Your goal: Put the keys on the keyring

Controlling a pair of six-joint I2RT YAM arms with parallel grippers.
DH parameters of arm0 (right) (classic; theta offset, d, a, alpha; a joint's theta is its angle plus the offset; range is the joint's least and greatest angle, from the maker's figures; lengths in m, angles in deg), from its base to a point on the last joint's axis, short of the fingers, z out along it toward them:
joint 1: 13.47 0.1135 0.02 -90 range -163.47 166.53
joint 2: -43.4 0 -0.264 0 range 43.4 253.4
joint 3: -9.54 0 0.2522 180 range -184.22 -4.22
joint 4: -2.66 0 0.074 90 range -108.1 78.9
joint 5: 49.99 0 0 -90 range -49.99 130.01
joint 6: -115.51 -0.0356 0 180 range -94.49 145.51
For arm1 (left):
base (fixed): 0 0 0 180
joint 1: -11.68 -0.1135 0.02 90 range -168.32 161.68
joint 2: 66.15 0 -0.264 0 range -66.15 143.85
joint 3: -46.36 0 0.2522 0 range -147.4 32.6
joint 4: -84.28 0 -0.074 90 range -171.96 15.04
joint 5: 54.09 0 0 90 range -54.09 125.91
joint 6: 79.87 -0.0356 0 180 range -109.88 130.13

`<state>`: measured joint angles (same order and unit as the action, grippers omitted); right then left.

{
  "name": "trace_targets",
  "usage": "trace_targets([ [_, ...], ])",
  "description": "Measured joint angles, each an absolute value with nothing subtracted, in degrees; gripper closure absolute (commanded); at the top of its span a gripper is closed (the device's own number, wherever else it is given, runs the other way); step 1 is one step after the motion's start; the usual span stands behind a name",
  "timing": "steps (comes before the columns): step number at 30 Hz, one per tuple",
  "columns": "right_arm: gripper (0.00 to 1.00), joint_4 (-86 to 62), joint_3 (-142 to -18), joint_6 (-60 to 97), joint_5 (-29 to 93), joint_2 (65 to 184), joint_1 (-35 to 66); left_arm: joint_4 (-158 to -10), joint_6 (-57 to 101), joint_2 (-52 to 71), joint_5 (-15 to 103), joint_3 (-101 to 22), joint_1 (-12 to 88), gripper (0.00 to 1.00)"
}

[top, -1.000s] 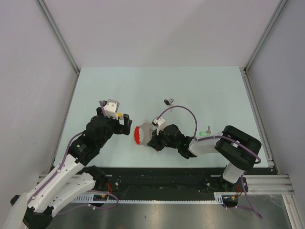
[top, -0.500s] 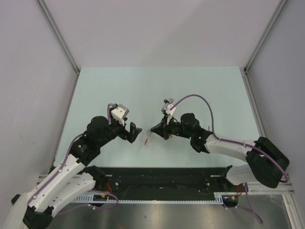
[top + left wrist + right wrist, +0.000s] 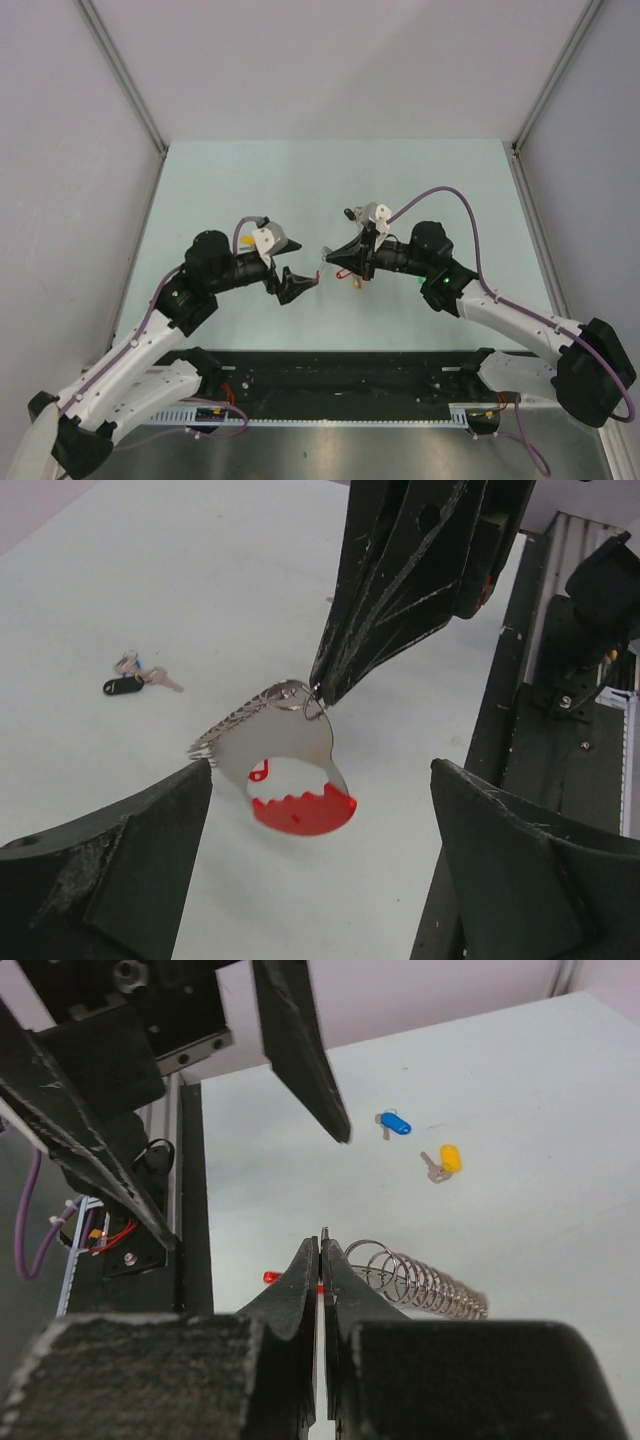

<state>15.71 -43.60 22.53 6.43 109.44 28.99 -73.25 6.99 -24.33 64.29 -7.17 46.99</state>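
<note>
From above, my right claw (image 3: 325, 256) is pinched tight on the keyring (image 3: 340, 271), and my left claw (image 3: 297, 263) gapes wide just left of it, holding nothing. On the left wrist camera, the keyring dangles above the bench (image 3: 200, 560), with keys (image 3: 135, 677) lying well beyond it. On the right wrist camera, blue- and yellow-tagged keys lie beyond its chain.

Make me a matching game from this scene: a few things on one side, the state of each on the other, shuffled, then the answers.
Things:
1. left gripper
2. right gripper
3. keyring
4. yellow key

States:
A. lying on the table
B. dangling in the air
C. open, holding nothing
D. pinched shut on the keyring

Pairs: 1-C, 2-D, 3-B, 4-A
</note>
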Motion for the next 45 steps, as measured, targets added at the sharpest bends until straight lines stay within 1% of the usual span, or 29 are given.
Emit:
trace_targets([
  [2, 1.0, 14.4, -44.3, 23.2, 4.9, 108.6, 28.9, -73.2, 5.2, -21.0, 67.4, -9.2, 46.9, 0.1],
  [5, 1.0, 12.6, -44.7, 24.7, 3.0, 107.6, 28.8, -72.7, 2.5, -17.5, 71.3, -11.8, 46.9, 0.19],
  [6, 1.0, 11.9, -44.9, 25.3, 2.3, 107.6, 28.8, -72.5, 1.8, -16.7, 72.8, -12.3, 46.7, 0.2],
  [7, 1.0, 11.2, -45.2, 25.7, 1.7, 107.6, 28.8, -72.4, 1.0, -16.2, 74.2, -12.6, 46.6, 0.24],
  [9, 1.0, 9.6, -45.6, 26.7, 0.6, 107.6, 28.8, -71.9, -0.6, -15.7, 77.1, -12.6, 46.1, 0.3],
  [13, 1.0, 7.2, -46.1, 28.2, -1.3, 107.6, 28.8, -71.7, -3.5, -15.9, 81.3, -12.1, 45.7, 0.37],
  [15, 1.0, 6.4, -46.2, 28.9, -2.1, 107.6, 28.9, -71.7, -4.5, -16.1, 82.9, -11.4, 45.6, 0.42],
  [16, 1.0, 5.9, -46.2, 29.2, -2.5, 107.6, 29.1, -71.8, -5.0, -16.2, 83.6, -11.0, 45.6, 0.44],
  [20, 1.0, 4.9, -46.2, 30.3, -3.0, 107.6, 29.9, -72.0, -5.5, -16.0, 85.1, -10.2, 45.6, 0.51],
  [31, 1.0, 4.2, -47.1, 31.7, -3.6, 109.0, 31.7, -72.9, -5.0, -13.3, 86.1, -10.2, 45.6, 0.65],
  [32, 0.99, 4.1, -47.1, 31.7, -3.6, 109.1, 31.8, -72.9, -4.9, -13.2, 86.1, -10.2, 45.6, 0.69],
  [35, 1.0, 4.2, -47.1, 31.7, -3.6, 109.1, 32.0, -72.8, -4.9, -13.1, 86.2, -10.2, 45.6, 0.76],
  [37, 0.99, 4.2, -47.2, 31.7, -3.6, 109.1, 32.1, -72.8, -4.9, -13.1, 86.2, -10.2, 45.6, 0.77],
  [45, 1.0, 4.0, -47.2, 31.8, -2.9, 109.1, 32.2, -72.4, -4.9, -13.1, 86.1, -10.2, 45.6, 0.77],
])
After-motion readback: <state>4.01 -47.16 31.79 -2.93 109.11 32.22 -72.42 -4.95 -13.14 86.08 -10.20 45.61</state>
